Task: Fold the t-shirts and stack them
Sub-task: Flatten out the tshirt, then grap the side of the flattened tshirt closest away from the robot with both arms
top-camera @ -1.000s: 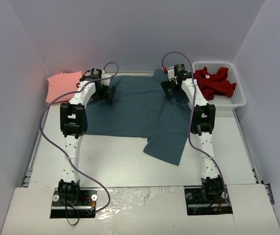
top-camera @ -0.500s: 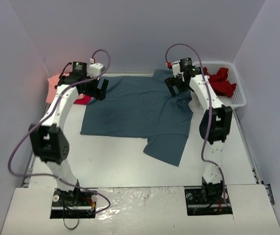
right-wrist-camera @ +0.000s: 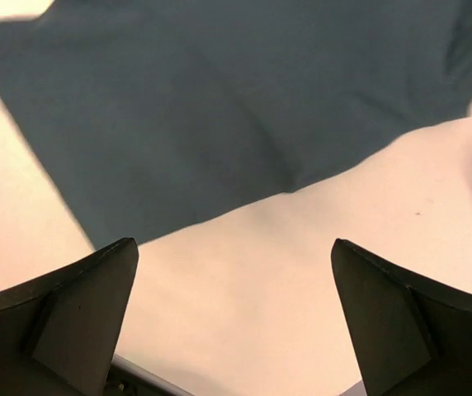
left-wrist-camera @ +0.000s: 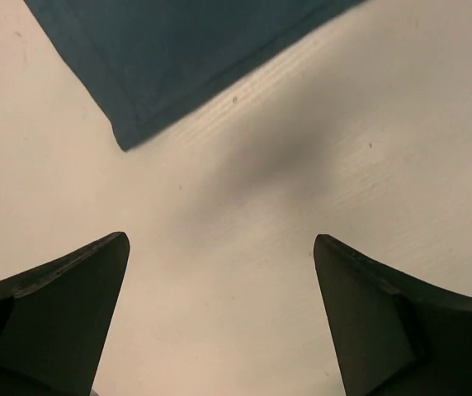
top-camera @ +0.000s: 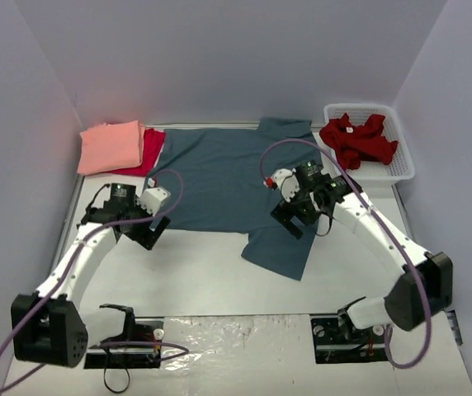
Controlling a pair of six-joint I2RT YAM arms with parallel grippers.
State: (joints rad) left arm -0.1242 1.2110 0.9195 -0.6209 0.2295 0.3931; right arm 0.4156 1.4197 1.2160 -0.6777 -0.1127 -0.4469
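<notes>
The slate-blue t-shirt [top-camera: 219,177] lies spread on the surface [top-camera: 203,280]; left fingers [top-camera: 148,233] gape wide and empty beside its near-left corner, right fingers [top-camera: 294,223] gape wide and empty over its near-right edge

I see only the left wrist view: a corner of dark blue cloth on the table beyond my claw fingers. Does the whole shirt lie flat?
Observer: Mostly; the slate-blue cloth t-shirt is spread, but one flap juts out at its near right.
Operator: Where is the right claw?
Observer: The right claw hangs open above that flap's edge.
Operator: Are more shirts waiting?
Observer: A dark red cloth shirt lies crumpled in the white lattice plastic basket.
</notes>
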